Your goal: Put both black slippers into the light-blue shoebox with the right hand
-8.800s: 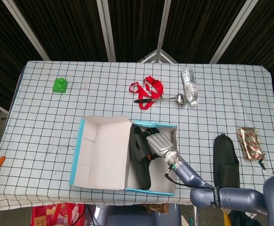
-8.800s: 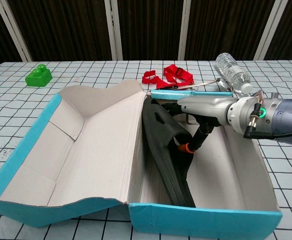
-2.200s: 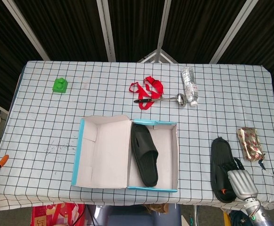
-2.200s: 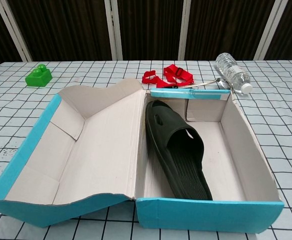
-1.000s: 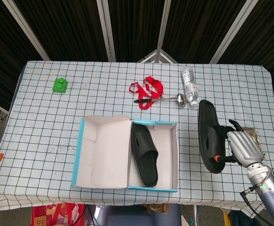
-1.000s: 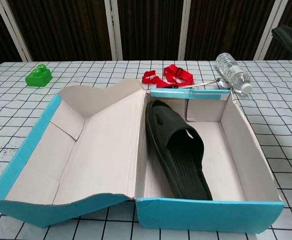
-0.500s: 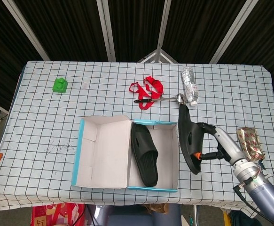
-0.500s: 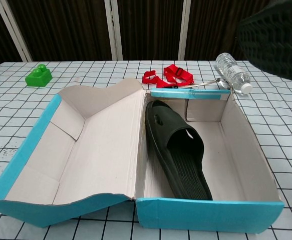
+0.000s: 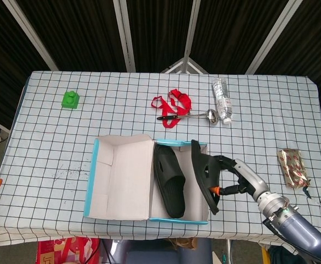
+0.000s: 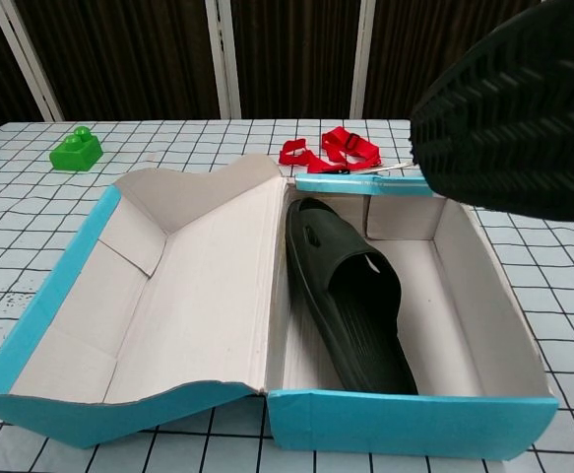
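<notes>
Change: since half a second ago the second slipper and the right hand carrying it have shifted left, from beside the shoebox's right wall to over that wall; in the chest view its ribbed sole now fills more of the upper right corner.
Right hand: grips the second slipper at its strap side, fingers curled round it; the grey forearm runs off toward the lower right of the head view.
Second slipper: held up in the air, tilted on edge, toe end toward the far side of the desk, heel end toward the near edge; its tread faces the chest camera.
First slipper: lies flat, strap up, in the left part of the shoebox's tray, along the wall next to the lid.
Light-blue shoebox: open on the checked desk, lid folded out flat to the left; the right part of the tray floor is bare cardboard.
Left hand: only its orange fingertip shows, at the left edge of the head view.
Other things: a green block far left, red strap, a ladle and a plastic bottle beyond the box, a foil packet near the right edge.
</notes>
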Robot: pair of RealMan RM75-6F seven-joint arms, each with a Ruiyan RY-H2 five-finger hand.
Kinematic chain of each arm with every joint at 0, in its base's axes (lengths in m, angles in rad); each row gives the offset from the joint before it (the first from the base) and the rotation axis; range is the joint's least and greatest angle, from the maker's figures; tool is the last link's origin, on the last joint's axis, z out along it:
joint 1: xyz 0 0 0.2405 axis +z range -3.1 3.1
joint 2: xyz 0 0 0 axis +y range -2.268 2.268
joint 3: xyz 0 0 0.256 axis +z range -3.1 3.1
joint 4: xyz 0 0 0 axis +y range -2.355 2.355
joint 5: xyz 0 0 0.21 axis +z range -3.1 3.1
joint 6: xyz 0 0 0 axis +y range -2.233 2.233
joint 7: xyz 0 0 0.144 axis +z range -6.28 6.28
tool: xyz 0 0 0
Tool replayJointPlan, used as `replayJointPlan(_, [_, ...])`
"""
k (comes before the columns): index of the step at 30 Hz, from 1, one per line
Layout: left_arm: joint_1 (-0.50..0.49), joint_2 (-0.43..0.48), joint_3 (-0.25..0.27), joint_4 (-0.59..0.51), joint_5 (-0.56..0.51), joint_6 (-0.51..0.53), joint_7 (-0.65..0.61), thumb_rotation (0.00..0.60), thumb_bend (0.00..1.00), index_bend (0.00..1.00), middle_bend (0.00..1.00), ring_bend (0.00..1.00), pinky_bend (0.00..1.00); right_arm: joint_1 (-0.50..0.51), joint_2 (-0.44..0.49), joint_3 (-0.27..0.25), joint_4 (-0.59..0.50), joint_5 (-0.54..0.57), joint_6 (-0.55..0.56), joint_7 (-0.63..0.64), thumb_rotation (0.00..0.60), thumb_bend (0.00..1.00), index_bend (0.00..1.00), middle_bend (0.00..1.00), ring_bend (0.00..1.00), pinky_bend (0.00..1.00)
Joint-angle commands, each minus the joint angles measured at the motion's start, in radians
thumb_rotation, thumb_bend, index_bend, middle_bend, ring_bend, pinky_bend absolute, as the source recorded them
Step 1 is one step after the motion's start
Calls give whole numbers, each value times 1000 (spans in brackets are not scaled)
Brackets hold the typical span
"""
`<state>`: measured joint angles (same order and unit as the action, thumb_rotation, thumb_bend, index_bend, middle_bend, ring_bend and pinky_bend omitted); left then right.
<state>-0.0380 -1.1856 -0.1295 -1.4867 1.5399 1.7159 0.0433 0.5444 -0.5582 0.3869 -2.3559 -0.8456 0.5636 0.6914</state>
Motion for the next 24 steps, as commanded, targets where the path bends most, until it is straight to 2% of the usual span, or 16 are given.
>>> replayJointPlan(1, [0,-1,1,-1,2,1,3,600,218,34,0,0,16,-3,-30,-13,0,-8,3,-5,600,632,399,335,295,53])
replayJointPlan(5, [0,-1,2,-2,2,0,6,600,218,35,0,0,16,1,-95,-51,0,-12,64,-73,600,633,400,334,295,66])
replayJointPlan(9, [0,0,0,0,1,1,5,600,218,34,0,0,16,23,-169,-104,0,30,141,-174,600,632,403,335,295,84])
replayJointPlan(13, [0,-1,-1,0,-2,-1,5,600,218,35,0,0,16,54,-249,-147,26,77,213,-274,600,633,403,334,295,243])
replayJointPlan(16, [-1,-1,-2,1,-3,-2,7,600,218,35,0,0,16,84,-328,-179,48,132,284,-363,600,632,403,334,294,287])
replayJointPlan(24, [-2,-1,-3,3,-7,-5,7,600,218,35,0,0,15,139,-466,-205,82,254,408,-495,600,632,407,335,295,350])
